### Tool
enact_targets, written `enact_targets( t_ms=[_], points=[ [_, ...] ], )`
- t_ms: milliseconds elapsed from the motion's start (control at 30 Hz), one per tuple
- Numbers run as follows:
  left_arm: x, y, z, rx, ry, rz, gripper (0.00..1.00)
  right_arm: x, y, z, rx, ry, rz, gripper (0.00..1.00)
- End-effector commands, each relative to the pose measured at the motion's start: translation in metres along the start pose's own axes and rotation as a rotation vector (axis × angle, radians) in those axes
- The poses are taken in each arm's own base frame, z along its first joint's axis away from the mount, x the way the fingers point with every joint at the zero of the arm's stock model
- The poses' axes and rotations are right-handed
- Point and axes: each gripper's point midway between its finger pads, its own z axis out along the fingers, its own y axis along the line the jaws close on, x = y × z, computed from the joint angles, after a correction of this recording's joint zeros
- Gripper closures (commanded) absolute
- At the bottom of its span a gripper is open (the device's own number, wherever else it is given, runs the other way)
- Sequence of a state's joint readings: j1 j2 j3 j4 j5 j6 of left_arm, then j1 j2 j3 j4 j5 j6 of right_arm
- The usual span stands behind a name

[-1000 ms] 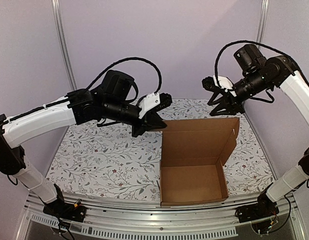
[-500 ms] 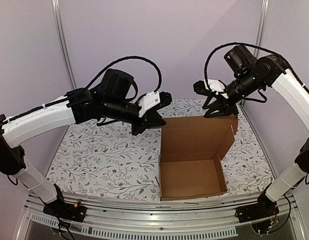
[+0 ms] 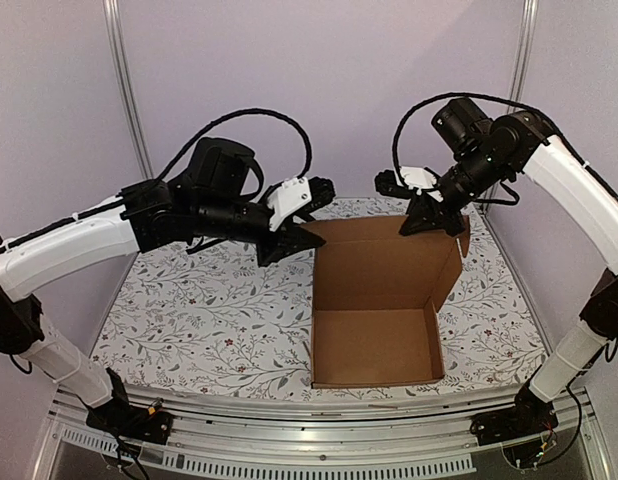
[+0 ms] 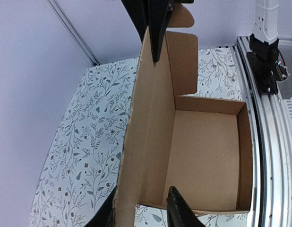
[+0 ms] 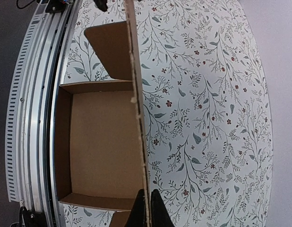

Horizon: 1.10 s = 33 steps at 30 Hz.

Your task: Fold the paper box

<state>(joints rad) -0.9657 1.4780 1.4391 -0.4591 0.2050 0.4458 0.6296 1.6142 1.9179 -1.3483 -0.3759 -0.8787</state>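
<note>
The right gripper has its two black fingers pressed together on the thin top edge of the paper box, pinching the cardboard of the raised lid near that edge's right end. The left gripper straddles the same edge at its left end, but its fingers stand apart. One lies close to the outer face of the lid. The other sits clear of the inner face with a gap showing, so this gripper is open around the cardboard, not clamped on it. The box is plain brown corrugated card. Its base is a shallow open tray with low walls, lying flat on the table, and the tall lid panel rises from the back wall and stands roughly upright. A side flap at the lid's right end angles forward toward the tray. The box sits right of the table's centre, with its front wall close to the metal rail along the near edge. It rests on a white cloth printed with grey leafy sprigs and small red flowers. The two white and black arms reach in from either side, each trailing a looped black cable. Behind them is a pale purple wall.
</note>
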Motion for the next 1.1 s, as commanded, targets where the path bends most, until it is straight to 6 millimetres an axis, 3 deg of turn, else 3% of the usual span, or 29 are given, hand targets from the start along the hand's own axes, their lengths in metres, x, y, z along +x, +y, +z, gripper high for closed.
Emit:
enact_targets(
  t_ms=[0,133,267,333,500,667,800,1067],
  points=[
    [0.008,0.000,-0.017,-0.069,-0.011,-0.014,0.60,0.024,0.042,-0.016,-0.141,0.111,0.055,1.00],
    [0.018,0.002,-0.061,-0.141,-0.097,-0.057,0.50,0.022,0.044,-0.023,-0.125,0.098,0.010,1.00],
    [0.033,0.021,-0.104,-0.239,-0.177,-0.137,0.47,0.023,0.052,-0.022,-0.167,0.093,-0.003,1.00],
    [0.045,0.032,-0.110,-0.269,-0.159,-0.173,0.47,0.022,0.056,-0.021,-0.188,0.076,-0.009,1.00],
    [0.052,0.051,-0.096,-0.251,-0.111,-0.198,0.48,0.016,0.059,-0.019,-0.205,0.038,-0.006,1.00],
    [0.036,0.054,-0.070,-0.146,-0.132,-0.197,0.50,0.014,0.054,-0.015,-0.196,0.033,0.010,1.00],
    [0.022,0.046,-0.061,-0.071,-0.177,-0.187,0.51,0.015,0.049,-0.011,-0.189,0.041,0.020,1.00],
    [0.012,0.012,-0.054,0.062,-0.208,-0.160,0.52,0.013,0.029,0.000,-0.137,0.066,0.096,1.00]
  ],
)
